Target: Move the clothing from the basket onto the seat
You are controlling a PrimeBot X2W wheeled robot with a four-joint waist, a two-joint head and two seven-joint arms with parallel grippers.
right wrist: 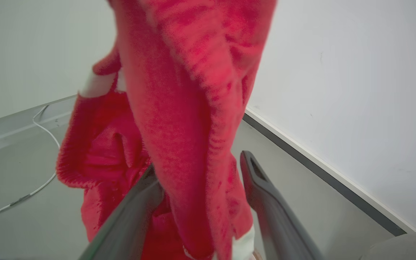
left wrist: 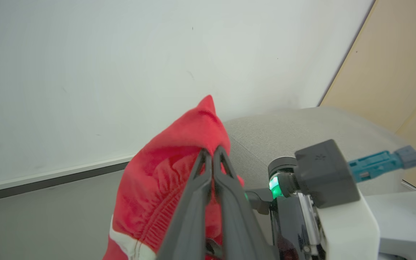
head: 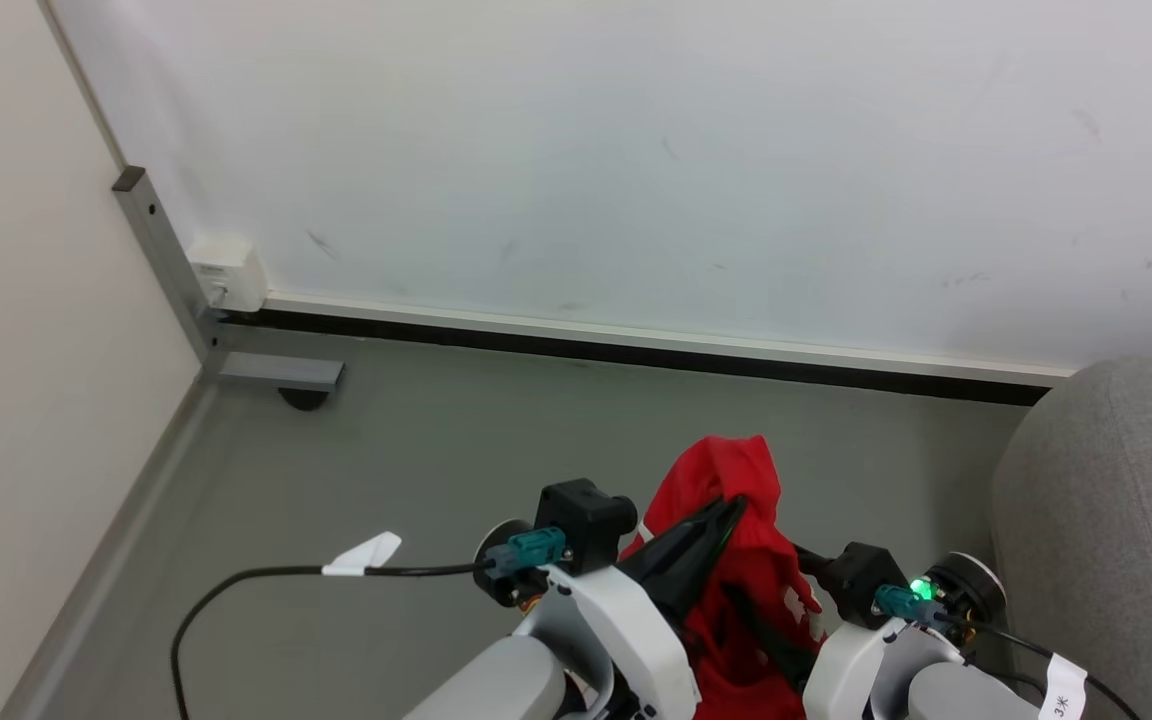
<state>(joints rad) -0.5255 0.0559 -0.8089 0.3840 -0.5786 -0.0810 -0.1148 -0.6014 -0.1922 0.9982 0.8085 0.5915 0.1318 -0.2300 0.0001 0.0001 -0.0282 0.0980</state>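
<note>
Left pincer (left wrist: 212,151): closest to my left wrist camera. My two long dark fingers are pressed together at their tips, pinching a fold of the red garment (left wrist: 164,173).
Right pincer (right wrist: 199,164): my fingers stand spread wide, and the red cloth hangs down through the gap. It lies against one finger; the other looks clear of it, though the blur so close to the lens leaves me unsure.
Red garment: soft and fuzzy, bright red, with a white band near its lower edge and ribbed stitching. In the head view it is lifted between my two white wrists, its peak rising just above my left fingertips. It hangs over the floor (head: 436,440), apart from the seat (head: 1116,520).
Black cable (head: 236,580): runs from a teal plug on my left wrist, curving off to my left and carrying a small white tag.
Floor: plain grey, beneath the garment.
Seat: a light-grey fabric sofa with a rounded edge, on my right, just beside my right wrist.
Wall (head: 636,150): white, beyond the floor, with a pale skirting strip over a dark line.
Socket box (head: 226,272): small and white, low in the far left corner, fixed to the wall beside a grey metal strip.
</note>
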